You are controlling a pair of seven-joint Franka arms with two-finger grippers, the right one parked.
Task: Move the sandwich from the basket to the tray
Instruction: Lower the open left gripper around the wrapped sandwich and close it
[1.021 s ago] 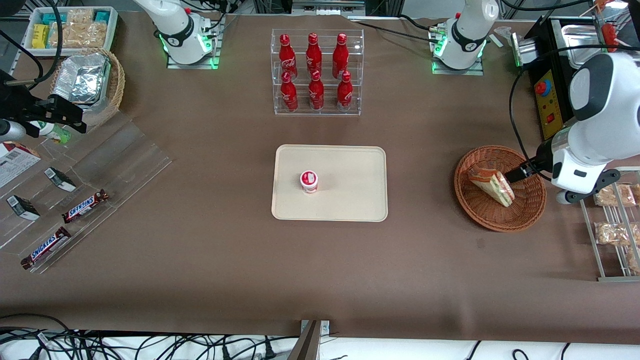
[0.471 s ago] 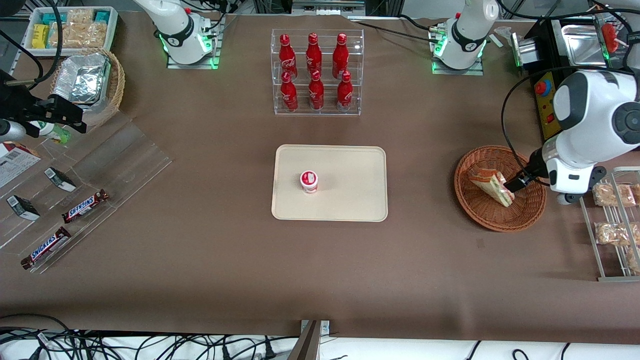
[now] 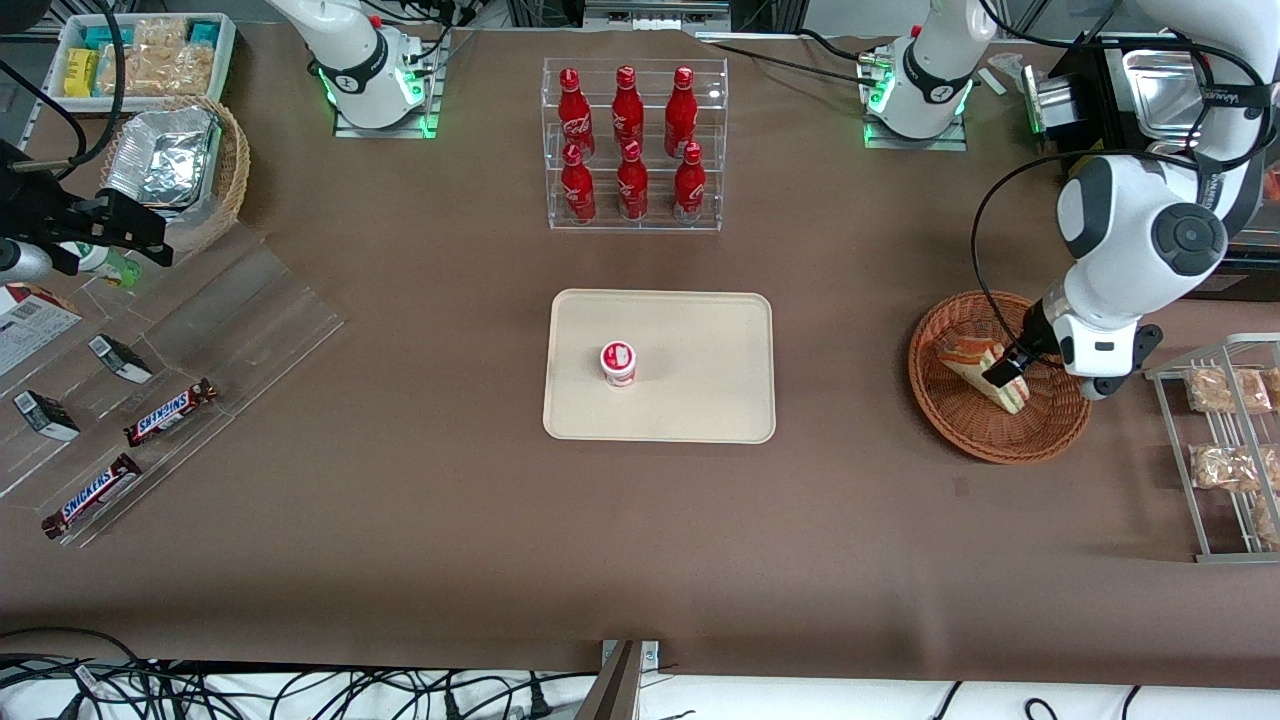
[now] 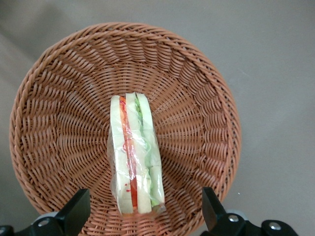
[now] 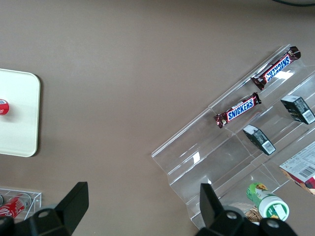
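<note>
Brown table covering. Wrapped sandwich lies on edge in the wicker basket, toward the working arm's end. Gripper hangs directly over it, fingers spread wide, gripping nothing. Cream tray at table centre holds a small red-lidded cup; cola bottle rack at its 12 o'clock.

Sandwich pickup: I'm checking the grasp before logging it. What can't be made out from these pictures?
- Front view: the claw covers part of the sandwich in the basket, so contact cannot be judged.
- Left wrist view: the claw's fingers are open, but the picture edge cuts them off.
- Small red-lidded cup on the tray: label too small to read.
</note>
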